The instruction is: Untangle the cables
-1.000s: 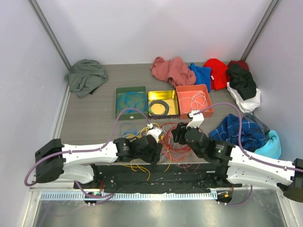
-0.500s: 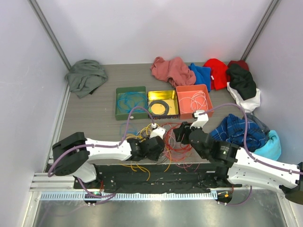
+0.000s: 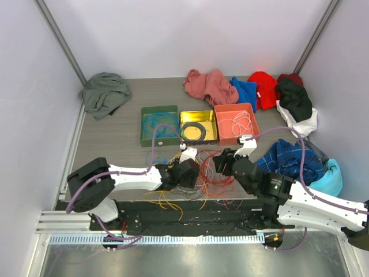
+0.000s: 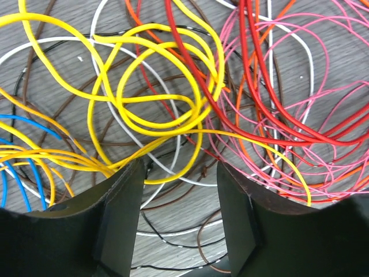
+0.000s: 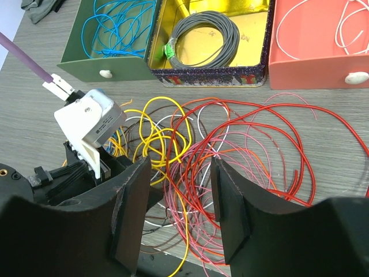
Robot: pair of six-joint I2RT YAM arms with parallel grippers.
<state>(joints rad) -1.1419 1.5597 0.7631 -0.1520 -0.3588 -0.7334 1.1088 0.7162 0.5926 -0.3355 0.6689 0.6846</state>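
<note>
Partly done, by judgement: blue wire [image 5: 115, 29] sits in the green tray [image 5: 127, 68], white wire [image 5: 351, 23] in the orange tray [image 5: 311, 69], yet the tangled yellow, red, pink and brown cables [image 3: 209, 173] lie on the grey bench [image 3: 109, 144] under the left end effector [image 4: 179, 173] and right end effector [image 5: 180, 170], both spread, empty.

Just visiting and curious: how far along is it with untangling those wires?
Looks done: blue wires lie in the green box, white wires in the salmon box. In hand: nothing; left gripper and right gripper hover open. Left: the tangled yellow, red, pink and brown wires beneath them.
</note>
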